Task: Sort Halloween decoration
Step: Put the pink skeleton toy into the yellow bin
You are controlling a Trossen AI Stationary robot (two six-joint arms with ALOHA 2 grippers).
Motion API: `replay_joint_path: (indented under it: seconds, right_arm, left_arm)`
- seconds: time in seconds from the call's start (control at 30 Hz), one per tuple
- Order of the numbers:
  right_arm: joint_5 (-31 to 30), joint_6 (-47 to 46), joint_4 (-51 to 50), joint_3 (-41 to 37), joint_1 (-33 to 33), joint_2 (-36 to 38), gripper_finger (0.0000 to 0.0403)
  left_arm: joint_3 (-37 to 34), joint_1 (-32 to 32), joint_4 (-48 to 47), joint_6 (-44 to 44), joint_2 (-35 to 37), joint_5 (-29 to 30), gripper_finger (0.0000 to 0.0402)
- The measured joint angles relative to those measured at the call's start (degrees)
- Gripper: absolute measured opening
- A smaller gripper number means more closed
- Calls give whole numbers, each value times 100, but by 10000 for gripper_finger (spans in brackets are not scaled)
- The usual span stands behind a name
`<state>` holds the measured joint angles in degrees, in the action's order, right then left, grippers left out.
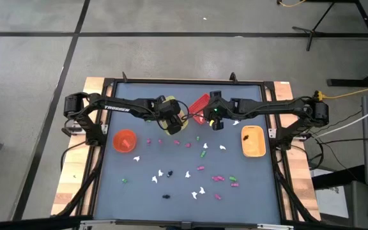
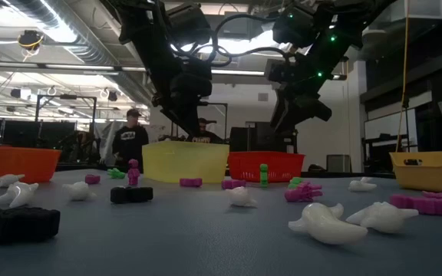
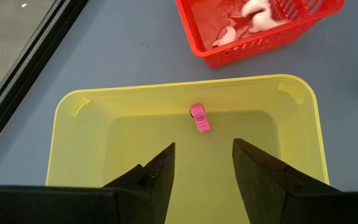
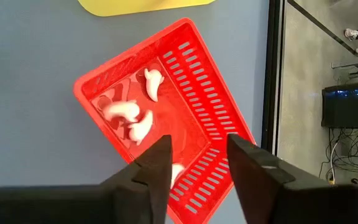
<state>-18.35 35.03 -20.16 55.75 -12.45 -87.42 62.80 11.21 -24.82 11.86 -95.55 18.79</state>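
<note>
- Left gripper [image 3: 201, 163]: I see it poised above the yellow square plastic bin [image 3: 73, 118] at the far side of the table. Its two dark fingers stand parted with nothing between them.
- One small pink plastic trinket [image 3: 199, 117] lies on the floor of that yellow bin, just ahead of the left fingertips and apart from them.
- Right gripper [image 4: 197, 160]: I see it hanging over the red slotted plastic basket [image 4: 197, 81], which sits just beside the yellow bin. Its fingers stand apart and hold nothing.
- Several white plastic trinkets [image 4: 129, 112] lie in the red basket below and ahead of the right fingers; one white piece [image 4: 174, 173] shows in the gap under them, and I cannot tell whether it is resting or in the air.
- Loose trinkets in white, pink, green and black [image 1: 200, 167] lie scattered over the near half of the dark blue table top [image 1: 254, 191], well apart from both grippers.
- In the low view a black trinket [image 2: 131, 194] and a white trinket [image 2: 324, 222] lie close to the camera, and a green one [image 2: 264, 174] stands upright in front of the red basket.
- Round orange bowl [image 1: 124, 140]: on the table's left side, near the left arm.
- Orange-yellow oblong tray [image 1: 253, 142]: on the right side, with a dark piece inside.
- A person [image 2: 131, 138] in dark clothing stands in the room beyond the table.
</note>
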Motion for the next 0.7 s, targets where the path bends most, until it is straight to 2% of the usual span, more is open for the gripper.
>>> replay_joint_path:
  seconds: [0.2, 0.43, 0.7]
  right_arm:
    - [0, -2, -2, 0, 1, 0, 197]
    - [0, -2, -7, 2, 2, 0, 206]
    - [0, -3, -9, 2, 4, 2, 207]
  left_arm:
    - [1, 1, -2, 0, 0, 0, 145]
    - [1, -1, 85, -2, 0, 0, 145]
    - [1, -53, 1166, -171, 0, -72, 145]
